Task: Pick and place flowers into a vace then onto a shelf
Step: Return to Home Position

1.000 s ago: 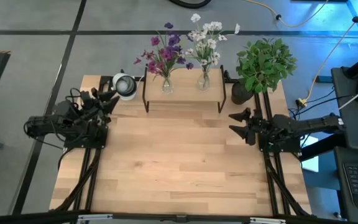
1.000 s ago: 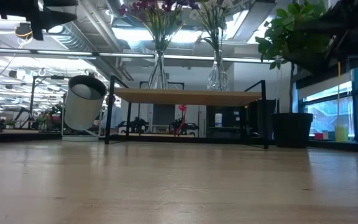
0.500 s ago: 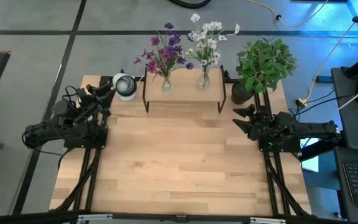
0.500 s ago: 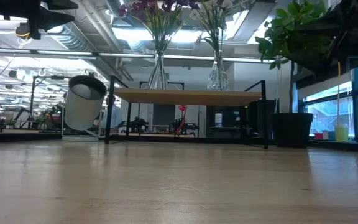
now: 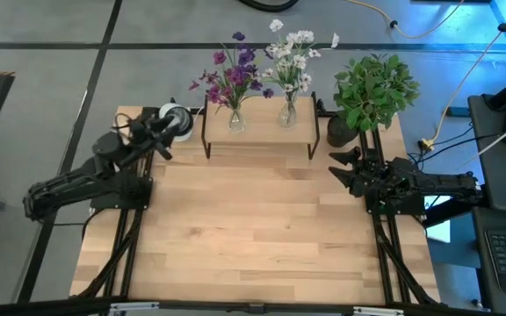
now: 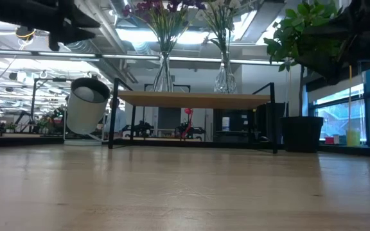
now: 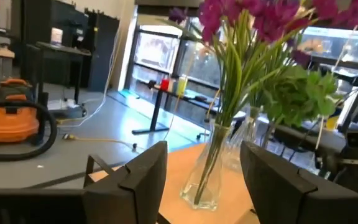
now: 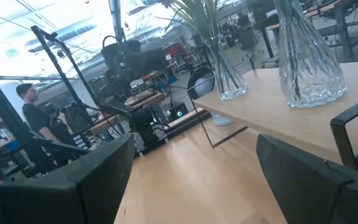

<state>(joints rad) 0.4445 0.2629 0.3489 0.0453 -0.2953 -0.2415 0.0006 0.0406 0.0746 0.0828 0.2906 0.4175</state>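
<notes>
Flowers (image 5: 233, 74) are standing in vases (image 6: 164, 75) on the shelf (image 5: 258, 134); left gripper (image 5: 163, 133) is hovering by its left end, right gripper (image 5: 334, 167) near its right end — the left is half open, the right gaping open.

Matte-black and boxy at the joints, the left arm (image 5: 68, 187) and right arm (image 5: 437, 183) trail looped black cables (image 5: 111, 136); the left gripper (image 7: 201, 171) and right gripper (image 8: 191, 168) each end in two broad, flat, dark fingers (image 7: 143, 180).

Even overhead light falls softly on the table (image 5: 262, 228), leaving faint shadows under the shelf (image 5: 260, 132), while in the low view bright ceiling strips (image 6: 137, 35) glare behind the flowers (image 6: 162, 19) and leave the potted plant (image 6: 300, 38) dark.
</notes>
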